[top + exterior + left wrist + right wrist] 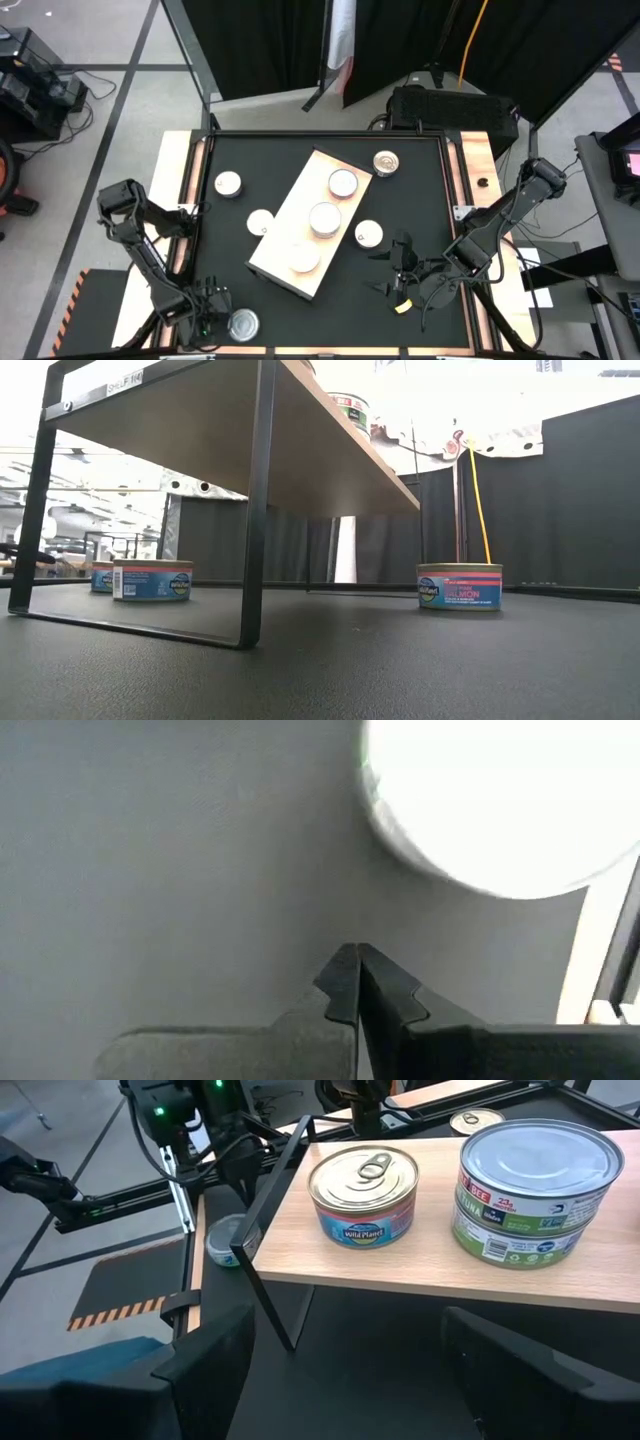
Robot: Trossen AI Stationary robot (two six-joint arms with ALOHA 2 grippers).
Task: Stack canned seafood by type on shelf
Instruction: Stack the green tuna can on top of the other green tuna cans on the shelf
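The shelf point(290, 235) is a pale wooden board on black legs, lying slantwise mid-table. On it stand a single tin point(362, 1195), a stack of two tins point(535, 1190) and a further tin point(343, 183). More tins rest flat on the black table point(228, 184) point(261, 222) point(386, 162) point(369, 234). One tin point(243, 324) lies at the near left. My left gripper point(357, 960) points down just beside it, shut, holding nothing. My right gripper point(382, 272) hangs open to the right of the shelf, facing it, with nothing between its fingers point(210, 1350).
In the low view the shelf's black metal legs point(255, 510) stand on the table, with tins point(152, 579) point(460, 585) on the table around them. Wooden strips point(185, 190) run along the table's left and right sides. Bare black tabletop lies at the near middle.
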